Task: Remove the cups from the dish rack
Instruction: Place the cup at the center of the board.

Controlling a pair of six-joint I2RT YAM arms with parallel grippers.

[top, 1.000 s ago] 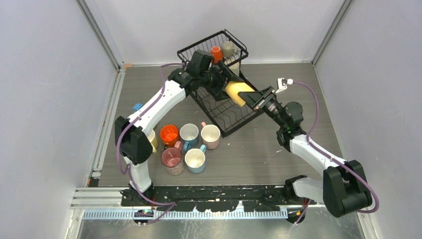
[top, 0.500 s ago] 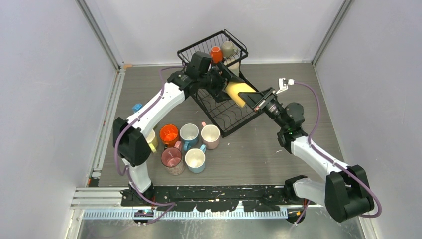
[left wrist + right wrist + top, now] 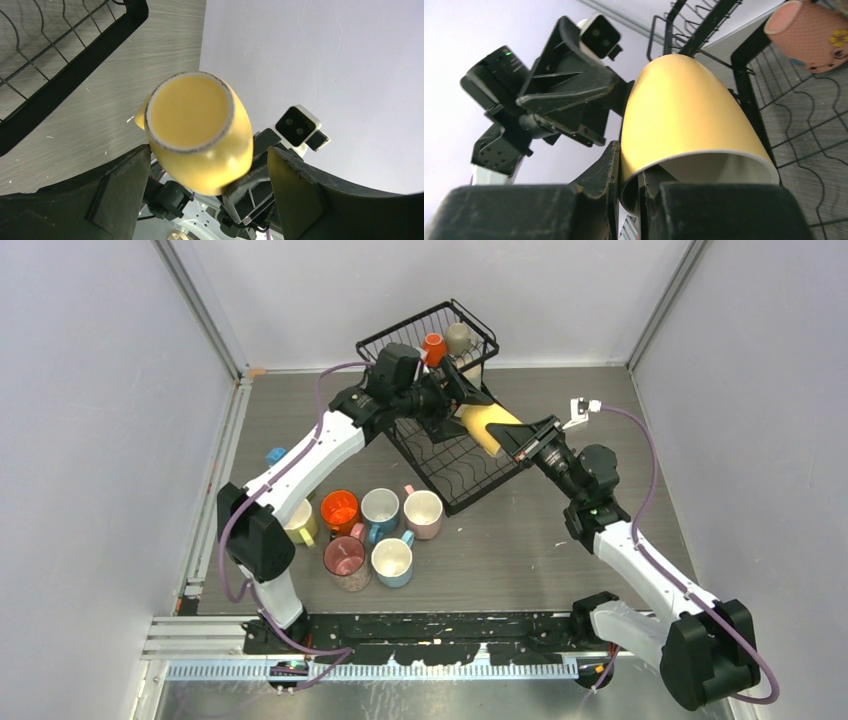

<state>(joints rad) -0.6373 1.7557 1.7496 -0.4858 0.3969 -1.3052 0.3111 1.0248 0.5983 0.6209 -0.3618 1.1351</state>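
Left gripper (image 3: 207,152) has widened around glossy yellow cup (image 3: 192,112) (rounded); right gripper (image 3: 629,167) pinches its rim.

From high on the near side, the table (image 3: 520,540) is taken in by the top view, tilted downward, with the dish rack (image 3: 462,480) in the upper centre. The yellow cup (image 3: 192,130) is viewed end-on at close range from the left wrist, and closer still, along its side, from the right wrist. Cup and rack are shared by all three views. The right wrist camera (image 3: 298,125) is seen right of centre in the left wrist view, the left wrist camera (image 3: 599,32) at upper left in the right one.
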